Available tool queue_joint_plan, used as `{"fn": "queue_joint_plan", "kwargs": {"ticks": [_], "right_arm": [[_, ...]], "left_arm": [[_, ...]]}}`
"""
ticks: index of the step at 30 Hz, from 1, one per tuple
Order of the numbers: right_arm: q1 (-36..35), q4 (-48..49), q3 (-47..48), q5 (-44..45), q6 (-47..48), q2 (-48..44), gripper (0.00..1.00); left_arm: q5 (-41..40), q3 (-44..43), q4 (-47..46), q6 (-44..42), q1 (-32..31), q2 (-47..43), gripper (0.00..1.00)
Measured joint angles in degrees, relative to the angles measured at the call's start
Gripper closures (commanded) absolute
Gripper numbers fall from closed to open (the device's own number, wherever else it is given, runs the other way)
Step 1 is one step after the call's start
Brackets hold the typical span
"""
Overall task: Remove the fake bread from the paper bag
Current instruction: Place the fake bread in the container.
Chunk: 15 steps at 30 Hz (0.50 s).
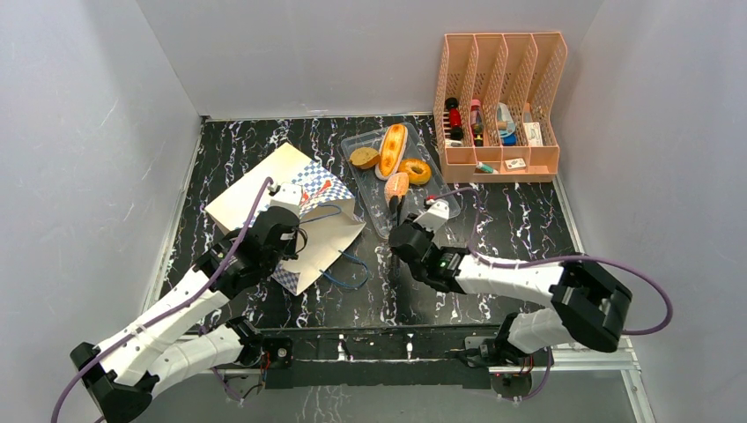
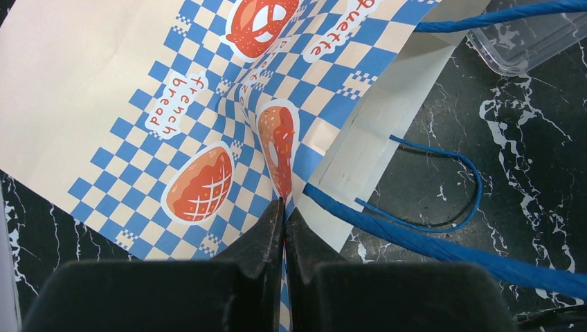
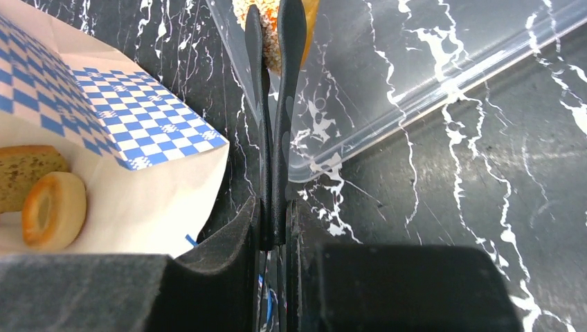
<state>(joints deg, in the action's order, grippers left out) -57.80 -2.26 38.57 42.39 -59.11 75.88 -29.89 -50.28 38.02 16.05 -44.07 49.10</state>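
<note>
Left claw [image 2: 284, 207] clenches the checkered edge of the paper bag [image 2: 104, 90] on the worktop [image 1: 502, 225]. Right claw [image 3: 272, 14] is pinched closed, tips at the oval bun [image 1: 396, 186] in the clear tray [image 1: 380, 222] — a ring donut [image 3: 54, 209] lies inside the bag.

Mouth: paper bag [image 1: 251, 198] opens toward the clear tray [image 1: 368, 194], narrow tabletop [image 3: 180, 69] gap between.
Blocking mouth: blue cord handles [image 2: 415, 236] sprawled before it; left gripper [image 2: 284, 204] pinched on its checkered rim.

Black marbled table [image 1: 528, 225] bears paper bag [image 1: 255, 189], tray [image 1: 366, 189], organizer [image 1: 498, 97].
</note>
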Motion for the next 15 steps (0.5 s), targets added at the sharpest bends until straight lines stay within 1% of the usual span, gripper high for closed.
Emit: {"fn": "queue_joint_plan", "kwargs": {"ticks": [5,11,13,14,15], "right_arm": [[2.2,3.0,1.5,-3.5,2.3,4.8,1.00],[3.5,4.6,1.6,-6.3,2.4,7.8,1.00],[3.9,4.7,1.6,-7.0,2.2,8.6,0.96],[4.0,4.7,1.6,-7.4,2.1,8.9,0.92],[4.1,4.7,1.6,-7.7,2.0,9.1,0.85]], "left_arm": [[0.6,0.0,0.3,0.0,0.0,-0.6,1.00],[0.8,0.0,0.5,0.0,0.0,-1.3,1.00],[0.9,0.0,0.7,0.0,0.0,-1.4,1.00],[0.9,0.0,0.8,0.0,0.0,-1.6,1.00],[0.9,0.0,0.9,0.0,0.0,-1.7,1.00]]}}
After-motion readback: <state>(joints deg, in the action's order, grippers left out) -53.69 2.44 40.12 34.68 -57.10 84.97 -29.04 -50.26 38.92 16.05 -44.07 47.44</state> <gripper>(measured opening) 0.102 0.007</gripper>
